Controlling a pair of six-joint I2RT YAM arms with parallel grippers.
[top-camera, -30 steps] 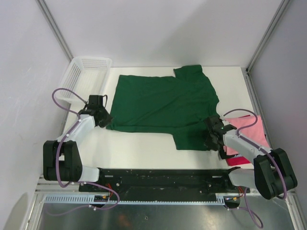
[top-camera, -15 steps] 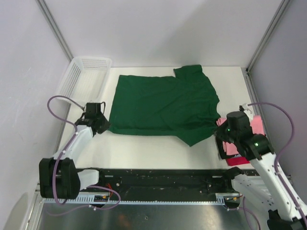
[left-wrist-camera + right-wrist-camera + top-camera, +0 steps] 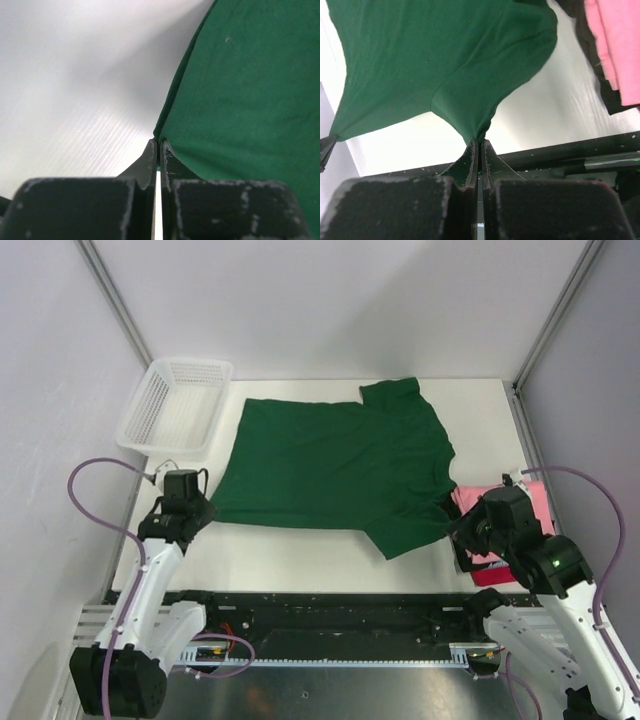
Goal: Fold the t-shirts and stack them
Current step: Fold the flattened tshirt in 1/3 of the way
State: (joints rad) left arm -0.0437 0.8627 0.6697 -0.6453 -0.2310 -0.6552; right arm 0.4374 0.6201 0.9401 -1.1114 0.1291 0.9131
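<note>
A large dark green t-shirt (image 3: pixel 335 470) lies spread over the middle of the white table, its near edge lifted and stretched between both grippers. My left gripper (image 3: pixel 196 512) is shut on the shirt's near left corner (image 3: pixel 172 135). My right gripper (image 3: pixel 452 530) is shut on the near right sleeve (image 3: pixel 480 120), raised above the table. A folded pink t-shirt (image 3: pixel 525 505) lies at the right edge on a folded red/magenta one (image 3: pixel 490 575); the pink one also shows in the right wrist view (image 3: pixel 617 45).
A white plastic mesh basket (image 3: pixel 175 405) stands at the back left corner. Grey walls close in the table at back and sides. A black rail (image 3: pixel 330 610) runs along the near edge between the arm bases.
Both grippers rose and pulled back toward the near edge holding the shirt. The left moved left and nearer, the right lifted the sleeve; the near edge is now stretched taut.
</note>
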